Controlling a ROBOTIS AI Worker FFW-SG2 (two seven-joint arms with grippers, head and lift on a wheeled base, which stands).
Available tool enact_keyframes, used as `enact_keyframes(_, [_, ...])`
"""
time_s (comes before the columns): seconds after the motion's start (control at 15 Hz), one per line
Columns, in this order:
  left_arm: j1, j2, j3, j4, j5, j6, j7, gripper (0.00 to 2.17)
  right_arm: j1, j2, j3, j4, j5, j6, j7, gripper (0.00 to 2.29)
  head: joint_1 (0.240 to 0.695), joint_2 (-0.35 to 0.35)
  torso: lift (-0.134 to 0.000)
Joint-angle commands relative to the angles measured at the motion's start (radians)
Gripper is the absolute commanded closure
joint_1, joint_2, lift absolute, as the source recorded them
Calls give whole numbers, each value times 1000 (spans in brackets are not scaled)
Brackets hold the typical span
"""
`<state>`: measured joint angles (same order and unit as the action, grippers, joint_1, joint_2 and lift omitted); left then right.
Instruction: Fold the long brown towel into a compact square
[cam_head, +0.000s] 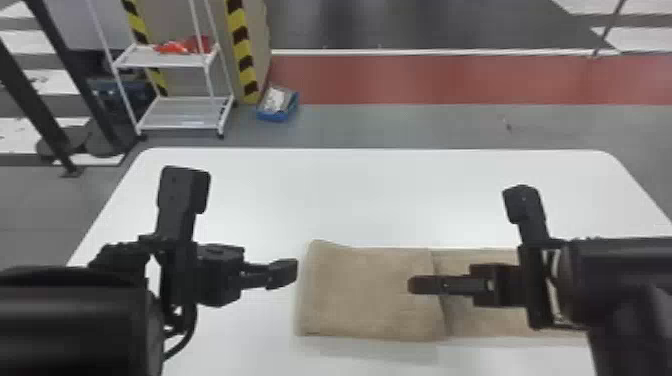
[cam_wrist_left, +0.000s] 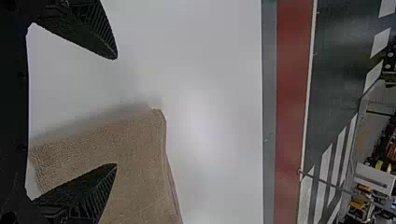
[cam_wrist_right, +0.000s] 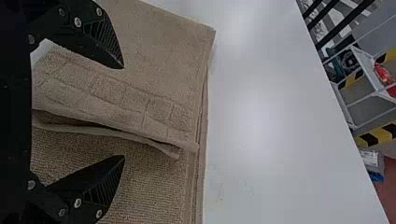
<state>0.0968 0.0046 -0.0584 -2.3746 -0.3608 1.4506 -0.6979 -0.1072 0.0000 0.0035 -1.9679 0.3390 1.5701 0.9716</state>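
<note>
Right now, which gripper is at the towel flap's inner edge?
The right gripper is open over that edge; the left gripper is open too, but at the towel's left end.

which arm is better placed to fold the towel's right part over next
Likely the right: its open tool is over the brown towel, nearer that part; the left tool is by the towel's left end.

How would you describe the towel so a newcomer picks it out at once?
Find the large white table with rounded far corners. On its near part, the flat, oblong brown terry towel lies crosswise, reaching beneath the robot's black two-fingered right pincer. Unlike that hard black hardware, it is soft, pale brown cloth, with a folded-over layer's edge running across it.
</note>
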Motion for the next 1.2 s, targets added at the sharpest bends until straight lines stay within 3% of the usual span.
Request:
enact_keyframes(0.0, [1,-7,5,-1,0,0,0,63,-3,1,32,1,5,2,1,289,695,40,-124])
enact_keyframes(0.4, [4,-7,19,2,8,-6,-6,63,-9,1,70,-2,51,2,33,289,695,74,-124])
enact_keyframes(0.73, [4,-7,17,5,9,-6,-6,63,-6,1,79,-17,121,2,82,289,695,75,-124])
enact_keyframes(1.13, [6,-7,17,14,14,-15,-6,63,17,-6,75,-28,147,2,102,289,695,61,-124])
